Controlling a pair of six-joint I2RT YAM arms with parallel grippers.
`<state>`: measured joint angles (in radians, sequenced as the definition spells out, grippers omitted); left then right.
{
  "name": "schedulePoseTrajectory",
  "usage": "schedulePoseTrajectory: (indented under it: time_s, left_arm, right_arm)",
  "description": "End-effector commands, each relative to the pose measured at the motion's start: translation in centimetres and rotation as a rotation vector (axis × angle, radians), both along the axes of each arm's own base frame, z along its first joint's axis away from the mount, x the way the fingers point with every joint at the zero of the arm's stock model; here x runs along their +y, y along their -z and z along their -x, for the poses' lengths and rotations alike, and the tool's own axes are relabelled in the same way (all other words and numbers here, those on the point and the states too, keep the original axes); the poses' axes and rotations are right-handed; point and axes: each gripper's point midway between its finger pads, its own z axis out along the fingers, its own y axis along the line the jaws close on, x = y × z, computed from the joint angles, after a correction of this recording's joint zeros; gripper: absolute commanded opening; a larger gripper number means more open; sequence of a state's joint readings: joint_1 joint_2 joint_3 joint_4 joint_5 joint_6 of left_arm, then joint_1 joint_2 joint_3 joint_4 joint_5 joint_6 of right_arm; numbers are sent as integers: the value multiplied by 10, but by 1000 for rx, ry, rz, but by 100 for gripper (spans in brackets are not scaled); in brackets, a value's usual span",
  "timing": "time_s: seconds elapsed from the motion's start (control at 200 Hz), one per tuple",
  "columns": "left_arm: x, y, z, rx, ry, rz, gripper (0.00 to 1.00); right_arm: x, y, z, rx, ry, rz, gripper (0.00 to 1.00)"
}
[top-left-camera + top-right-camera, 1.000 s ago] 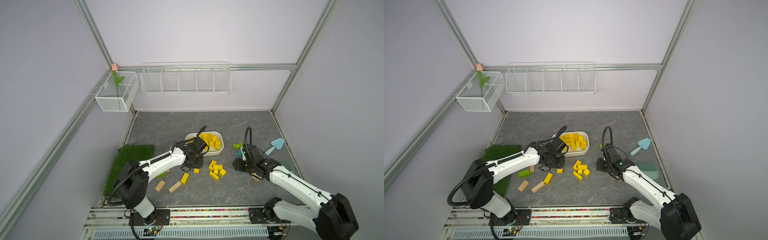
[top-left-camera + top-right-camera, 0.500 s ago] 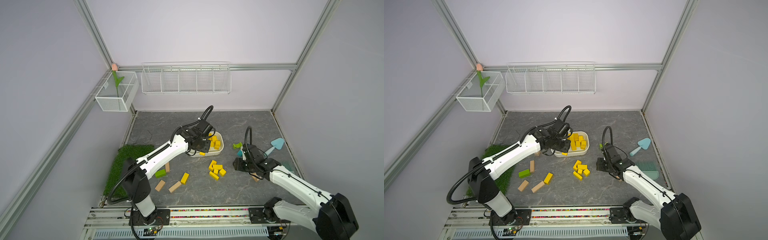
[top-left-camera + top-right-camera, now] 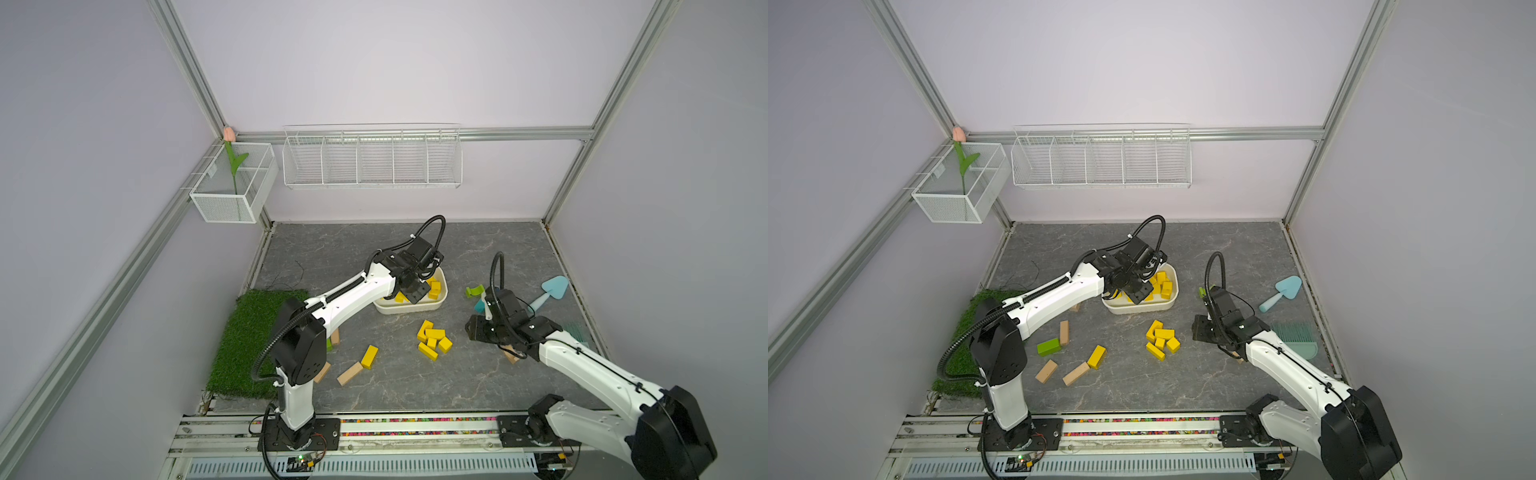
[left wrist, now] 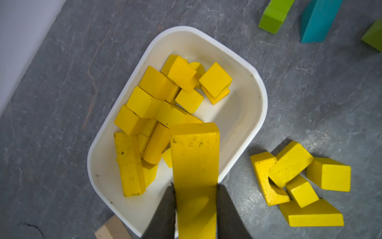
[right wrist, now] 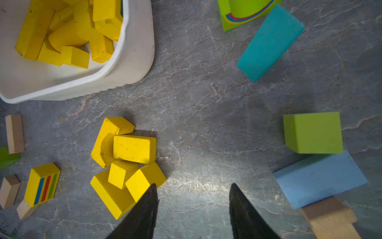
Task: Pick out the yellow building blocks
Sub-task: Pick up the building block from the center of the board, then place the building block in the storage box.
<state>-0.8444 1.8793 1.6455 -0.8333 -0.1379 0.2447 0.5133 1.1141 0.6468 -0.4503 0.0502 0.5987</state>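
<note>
Blocks lie all over the gray floor (image 3: 365, 249). In both top views, the left gripper (image 3: 417, 292) hangs over the white tray (image 3: 441, 305). Many yellow blocks (image 3: 435, 289) sit in the tray. A heap of yellow blocks (image 3: 432, 343) lies on the floor at 6 o'clock from the tray. A striped yellow block (image 3: 369, 356) lies at 7 o'clock. The right gripper (image 3: 473, 331) is at 3 o'clock from the heap, just beside it.

In the left wrist view, two dark fingers (image 4: 165, 207) squeeze a long yellow bar (image 4: 195, 157) from both sides. The bar hangs above the blocks in the tray.

In the right wrist view, the right gripper's fingers (image 5: 142, 211) stand apart with only bare floor between them. The heap is just beside one finger.
</note>
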Motion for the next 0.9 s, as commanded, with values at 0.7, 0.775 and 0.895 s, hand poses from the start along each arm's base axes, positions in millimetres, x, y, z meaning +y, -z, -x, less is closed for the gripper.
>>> schedulePoseTrajectory:
  time_s: [0.7,0.775,0.895]
  left_arm:
    - [-24,65,2,155,350,-141,31]
    - [-25,64,2,157,345,-140,33]
    - [-24,60,0,149,333,-137,41]
  right_arm:
    - [2,8,1,28,-3,-15,57]
    - [1,8,1,27,0,-16,57]
    - [1,9,1,28,0,-16,57]
